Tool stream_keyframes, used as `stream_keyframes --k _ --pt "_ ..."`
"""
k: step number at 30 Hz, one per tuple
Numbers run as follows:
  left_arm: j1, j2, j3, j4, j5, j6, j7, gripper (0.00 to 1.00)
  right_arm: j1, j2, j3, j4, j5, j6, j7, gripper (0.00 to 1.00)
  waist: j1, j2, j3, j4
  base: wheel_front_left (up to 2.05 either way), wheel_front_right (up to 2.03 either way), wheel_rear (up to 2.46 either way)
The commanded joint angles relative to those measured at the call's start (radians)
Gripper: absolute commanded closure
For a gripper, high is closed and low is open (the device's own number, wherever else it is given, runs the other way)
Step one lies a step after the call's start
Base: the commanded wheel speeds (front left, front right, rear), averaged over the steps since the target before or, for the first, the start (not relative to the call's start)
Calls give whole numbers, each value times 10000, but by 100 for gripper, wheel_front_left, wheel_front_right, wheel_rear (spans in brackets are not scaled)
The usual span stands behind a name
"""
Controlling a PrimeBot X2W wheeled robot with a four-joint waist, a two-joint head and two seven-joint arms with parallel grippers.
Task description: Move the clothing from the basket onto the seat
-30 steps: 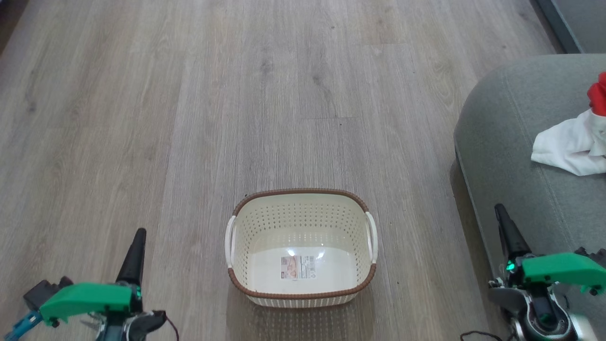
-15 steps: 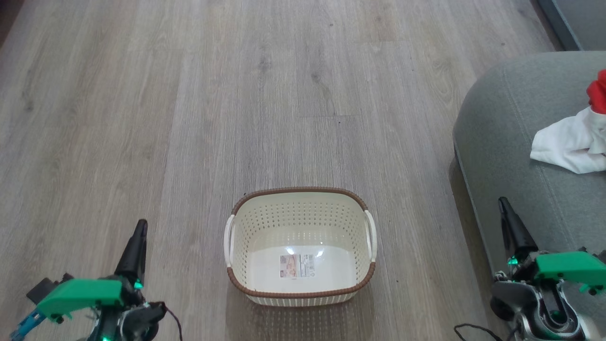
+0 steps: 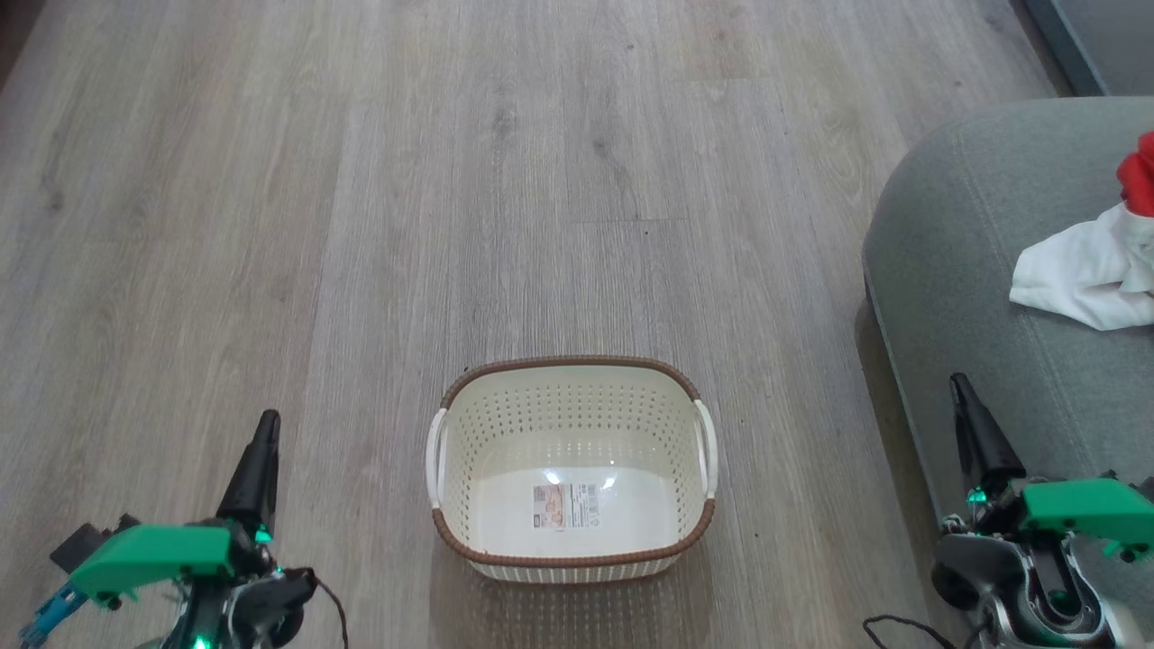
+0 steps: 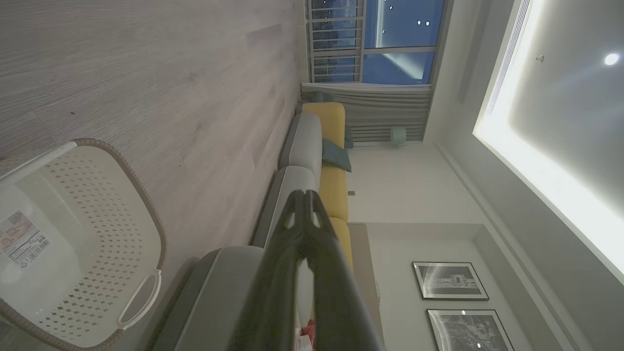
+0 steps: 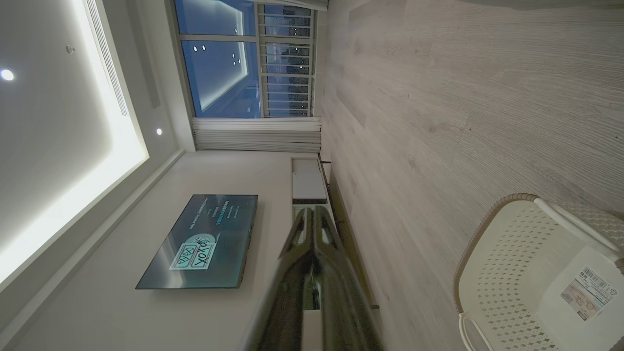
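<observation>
The cream basket [image 3: 572, 388] with its brown rim stands on the wood floor, holding nothing but a label on its bottom; it also shows as the basket [image 4: 97, 195] and the basket [image 5: 507, 243]. At the right edge, red and white clothing [image 3: 1095, 270] lies on the grey-green seat [image 3: 956, 234]. My left gripper [image 3: 268, 422] is shut at the lower left, well left of the basket. Over the seat's front edge at the lower right, my right gripper [image 3: 957, 382] is shut. Nothing is held by either. In the wrist views the left gripper [image 4: 304, 194] and right gripper [image 5: 313, 208] have their tips together.
Wood floor [image 3: 451, 180] stretches all around the basket. A grey and yellow sofa [image 4: 317, 141] runs along the wall, and a wall screen [image 5: 204, 241] hangs above a low cabinet [image 5: 307, 180]. A dark cable [image 3: 902, 626] lies by the right wrist.
Both grippers stayed shut. The left gripper rose slightly in the head view and the right one shifted a little up and right; the view itself moved slightly. Little differs over the last half second.
</observation>
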State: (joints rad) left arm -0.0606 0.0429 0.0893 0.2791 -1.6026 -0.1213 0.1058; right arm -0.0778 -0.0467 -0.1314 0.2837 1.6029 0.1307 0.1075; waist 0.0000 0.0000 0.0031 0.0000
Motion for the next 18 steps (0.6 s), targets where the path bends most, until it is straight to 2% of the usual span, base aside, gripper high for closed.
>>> stream_keyframes --k 1,18 --pt "-475 74 248 -336 -59 -94 77 100 -302 -35 174 -389 55 0 59 100 0 0 -1 0 0 0 0" --pt "-475 74 247 -337 -59 -94 76 100 -302 -35 175 -389 56 0 59 100 0 0 -1 0 0 0 0"
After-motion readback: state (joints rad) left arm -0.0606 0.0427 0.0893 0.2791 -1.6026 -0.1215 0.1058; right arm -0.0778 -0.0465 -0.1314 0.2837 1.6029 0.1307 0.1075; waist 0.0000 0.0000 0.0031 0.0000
